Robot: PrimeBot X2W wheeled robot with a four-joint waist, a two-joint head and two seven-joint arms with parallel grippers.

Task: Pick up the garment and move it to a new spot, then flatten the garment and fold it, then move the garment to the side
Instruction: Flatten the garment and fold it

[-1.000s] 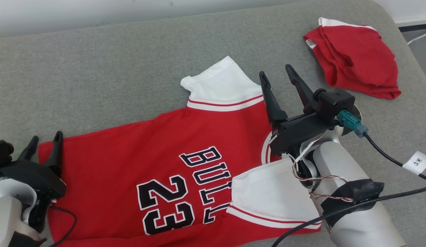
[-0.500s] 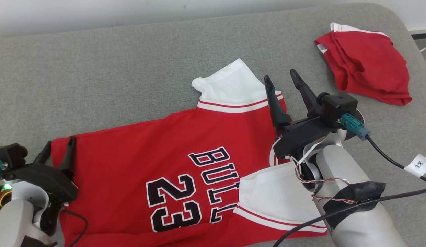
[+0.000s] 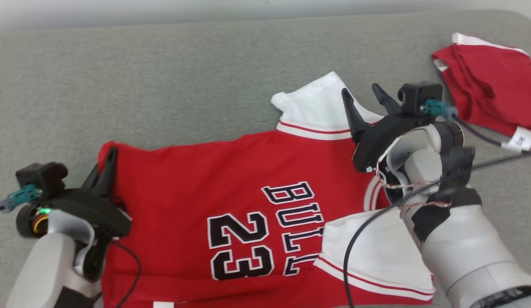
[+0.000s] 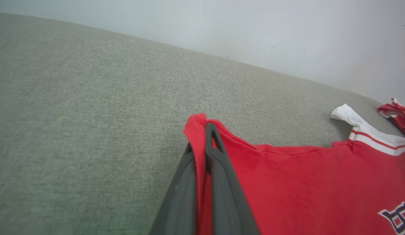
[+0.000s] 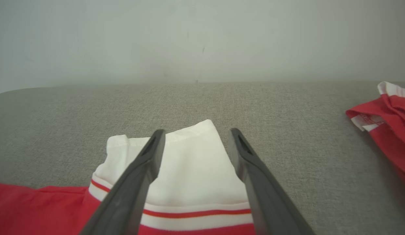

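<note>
A moment ago our left claw (image 3: 106,164) stood spread beside the jersey (image 3: 197,171); now its two dark fingers are pressed together, pinching the hem corner (image 4: 197,122) that lies toward the desk's far edge. In the left wrist view a strip of red cloth runs between the fingers and peeks out just past their tips. Our head camera has also swung, so the whole picture has shifted. Our right claw (image 3: 360,90) remains spread and holds nothing, hovering above the far sleeve (image 5: 189,163), which shows white between its fingers. We judge that one end of the garment is now secured while the other is not, so the right claw must close before any lift or fold. The jersey is red with white sleeves edged in red and white stripes, and bears "BULL" and "23" in black outlined letters. It lies mostly flat across the middle of the grey cloth-covered desk (image 3: 162,77), reaching toward the near edge, hem toward the left edge. The near sleeve (image 3: 372,252) is turned in over the end of the lettering. A second red garment (image 3: 492,94) sits bunched near the far right corner, well apart
</note>
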